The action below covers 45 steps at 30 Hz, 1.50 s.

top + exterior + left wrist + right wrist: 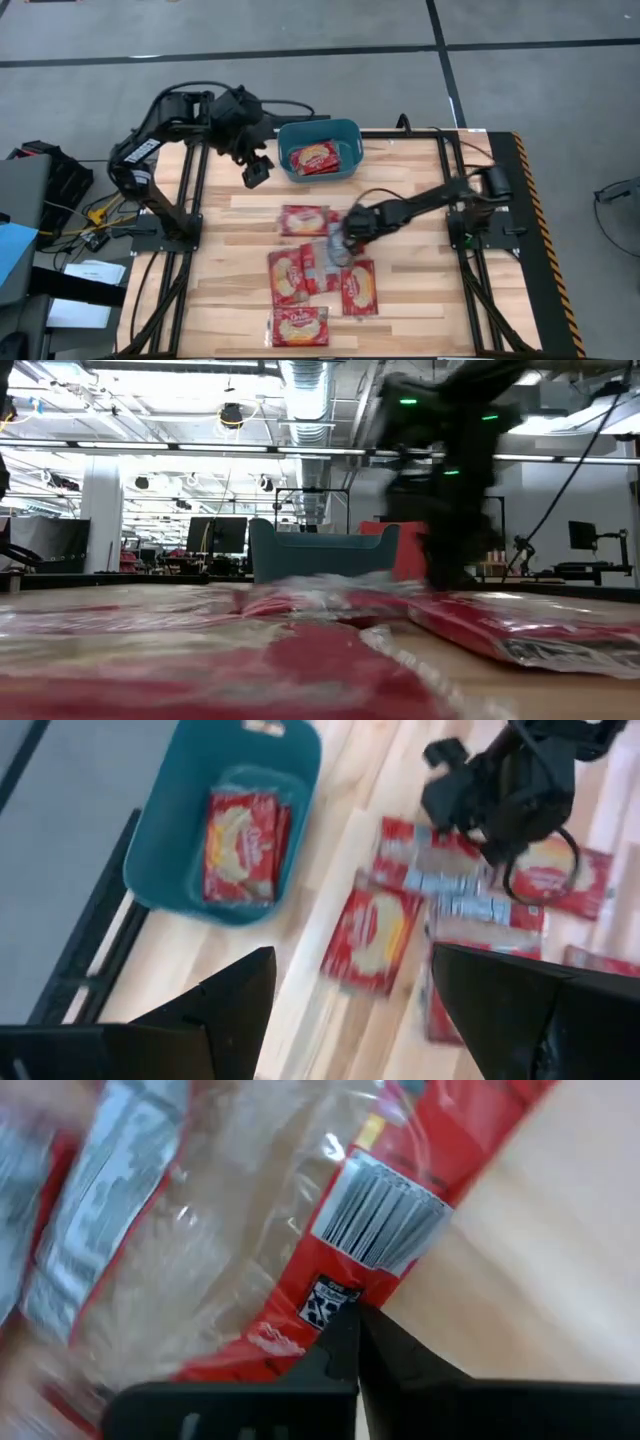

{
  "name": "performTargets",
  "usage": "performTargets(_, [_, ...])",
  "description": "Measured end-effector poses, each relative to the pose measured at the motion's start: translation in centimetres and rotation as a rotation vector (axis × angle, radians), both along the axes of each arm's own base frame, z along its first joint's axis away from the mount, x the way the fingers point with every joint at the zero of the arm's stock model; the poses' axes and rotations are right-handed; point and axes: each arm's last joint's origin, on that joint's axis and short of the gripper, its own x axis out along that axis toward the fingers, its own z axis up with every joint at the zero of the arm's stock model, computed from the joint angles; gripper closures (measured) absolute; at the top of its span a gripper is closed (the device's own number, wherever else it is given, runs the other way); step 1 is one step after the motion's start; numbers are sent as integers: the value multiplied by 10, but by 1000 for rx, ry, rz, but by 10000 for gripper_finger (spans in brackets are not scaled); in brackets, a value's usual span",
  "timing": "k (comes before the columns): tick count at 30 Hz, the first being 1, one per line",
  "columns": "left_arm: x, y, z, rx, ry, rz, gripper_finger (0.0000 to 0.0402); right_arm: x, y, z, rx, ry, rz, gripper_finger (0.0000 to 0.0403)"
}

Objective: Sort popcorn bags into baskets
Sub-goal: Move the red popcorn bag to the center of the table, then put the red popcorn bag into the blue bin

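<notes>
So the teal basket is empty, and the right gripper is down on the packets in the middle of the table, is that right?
Not quite. The teal basket is not empty: the high view shows red popcorn bags lying in it. The right gripper is indeed down on the packets mid-table.

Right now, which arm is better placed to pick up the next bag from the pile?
Right. Its tool is already down on the pile of bags at mid-table, a bag filling its wrist view. The left tool hangs open beside the basket, away from the pile.
</notes>
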Motion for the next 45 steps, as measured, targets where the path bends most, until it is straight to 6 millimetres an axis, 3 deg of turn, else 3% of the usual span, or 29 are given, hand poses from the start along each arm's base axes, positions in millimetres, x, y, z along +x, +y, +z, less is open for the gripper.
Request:
performTargets(4, [-1,-8,-17,4,43,53,148,44,-12,5,-80,-74,233,362])
performTargets(9, [-7,-16,-60,-45,83,118,148,60,-30,26,-144,-50,367,366])
performTargets(17, [-31,-15,-170,-107,191,202,141,35,-42,89,-193,-127,401,370])
performTargets(21, [-38,-9,-230,-144,289,206,118,20,-41,112,-202,-140,413,336])
performTargets(26, [-43,2,-284,-143,381,215,88,9,-40,126,-205,-153,411,275])
performTargets(32, [-46,11,-317,-122,412,108,84,5,-40,127,-200,-130,412,211])
performTargets(38, [-48,12,-338,-162,432,18,92,3,-36,126,-198,-102,417,194])
performTargets(41, [-50,11,-350,-196,487,27,126,1,-35,125,-197,-85,401,203])
performTargets(45, [-48,11,-357,-240,508,36,202,2,-33,125,-201,-85,398,222])
